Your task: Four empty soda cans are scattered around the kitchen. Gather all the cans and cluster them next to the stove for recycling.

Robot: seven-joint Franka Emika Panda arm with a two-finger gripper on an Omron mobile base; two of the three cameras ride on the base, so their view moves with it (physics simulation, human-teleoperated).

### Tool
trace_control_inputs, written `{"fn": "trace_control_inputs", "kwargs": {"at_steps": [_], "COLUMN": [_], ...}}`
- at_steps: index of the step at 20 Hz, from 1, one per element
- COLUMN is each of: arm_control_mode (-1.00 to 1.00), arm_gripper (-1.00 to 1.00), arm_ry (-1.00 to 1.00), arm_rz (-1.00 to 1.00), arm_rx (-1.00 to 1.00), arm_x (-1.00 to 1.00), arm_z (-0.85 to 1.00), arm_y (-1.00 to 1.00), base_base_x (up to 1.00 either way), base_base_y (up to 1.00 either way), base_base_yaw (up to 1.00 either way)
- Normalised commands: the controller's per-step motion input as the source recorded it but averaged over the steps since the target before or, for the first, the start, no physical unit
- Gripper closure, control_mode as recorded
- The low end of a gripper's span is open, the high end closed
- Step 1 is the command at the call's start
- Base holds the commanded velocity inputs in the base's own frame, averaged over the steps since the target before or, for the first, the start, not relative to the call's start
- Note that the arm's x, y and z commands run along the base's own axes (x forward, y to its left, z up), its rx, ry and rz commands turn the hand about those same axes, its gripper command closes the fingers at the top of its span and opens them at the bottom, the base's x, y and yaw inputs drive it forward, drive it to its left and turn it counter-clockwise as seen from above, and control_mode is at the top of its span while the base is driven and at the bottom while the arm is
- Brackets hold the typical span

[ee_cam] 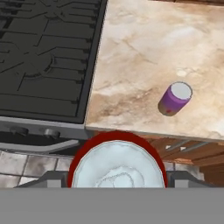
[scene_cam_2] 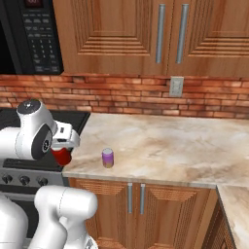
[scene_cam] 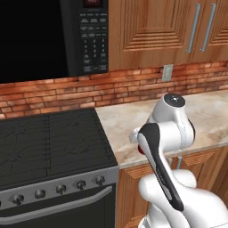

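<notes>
- Hand view looks down on a red can (ee_cam: pixel 117 162) sitting between the gripper (ee_cam: pixel 117 178) fingers, its silver top facing the camera; the dark fingertips (ee_cam: pixel 48 178) stand against its left and right sides, so the jaws are closed on it at about the can's width.
- Right base view shows the same red can (scene_cam_2: pixel 62 156) hanging under the gripper (scene_cam_2: pixel 63 151), held above the near edge where the stove (scene_cam_2: pixel 29 163) meets the counter (scene_cam_2: pixel 165 151).
- Left base view has a sliver of the red can (scene_cam: pixel 141 149) peeking out to the left of the arm, in front of the counter (scene_cam: pixel 120 124) edge, right of the stove (scene_cam: pixel 49 142).
- A purple can (scene_cam_2: pixel 108 158) with a silver top stands upright on the counter near its front edge, a little to the right of the held can and apart from it; the hand view shows this purple can (ee_cam: pixel 175 98) on the marbled counter (ee_cam: pixel 144 57), right of the stove (ee_cam: pixel 43 57).
- Black microwave (scene_cam: pixel 87 35) hangs above the stove against the brick wall (scene_cam: pixel 111 87), with wooden upper cabinets (scene_cam_2: pixel 146 34) to its right.
- An outlet plate (scene_cam_2: pixel 176 86) sits on the brick wall (scene_cam_2: pixel 121 97) behind the counter.
</notes>
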Motion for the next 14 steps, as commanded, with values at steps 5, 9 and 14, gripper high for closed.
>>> {"fn": "trace_control_inputs", "kwargs": {"at_steps": [5, 9, 14], "arm_control_mode": [-1.00, -1.00, -1.00], "arm_gripper": [1.00, 1.00, 1.00], "arm_ry": [0.00, 0.00, 0.01], "arm_rz": [0.00, 0.00, 0.00], "arm_rx": [0.00, 0.00, 0.00], "arm_x": [0.40, 0.40, 0.46], "arm_z": [-0.18, -0.17, -0.17], "arm_y": [0.15, 0.08, 0.03], "base_base_x": [0.00, 0.00, 0.00], "base_base_y": [0.00, 0.00, 0.00], "base_base_yaw": [0.00, 0.00, 0.00]}}
